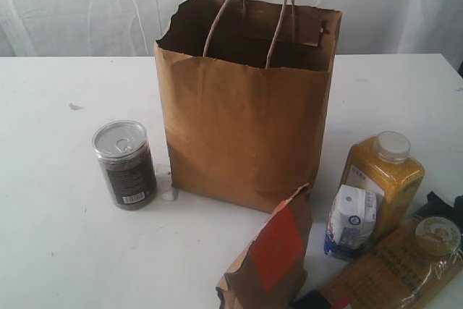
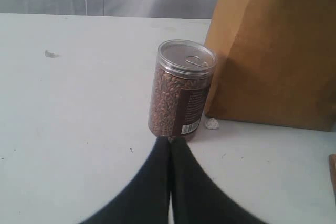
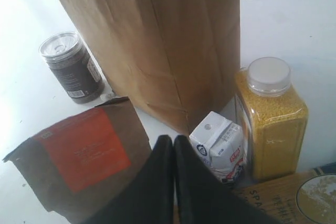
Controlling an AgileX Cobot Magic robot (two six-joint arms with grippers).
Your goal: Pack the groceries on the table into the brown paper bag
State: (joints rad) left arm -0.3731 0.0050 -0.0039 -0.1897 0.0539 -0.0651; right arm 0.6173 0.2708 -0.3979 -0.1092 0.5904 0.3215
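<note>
Left gripper pinched shut, empty, tips well away from can. Can upright, axis vertical, 8 o'clock of bag in exterior view; left arm nearer. Right gripper shut, empty, well away from carton.

Left hand and right hand — matte black, smooth, broad-based tapering fingers.

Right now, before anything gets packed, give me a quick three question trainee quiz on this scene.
1. True or false: the dark can stands upright on the table, outside the brown paper bag.
2. Which stands closest to the yellow bottle? A) small carton B) dark can C) brown pouch
3. Fill in: the left gripper and right gripper are both ____.
Key: 1 true; 2 A; 3 shut.
</note>
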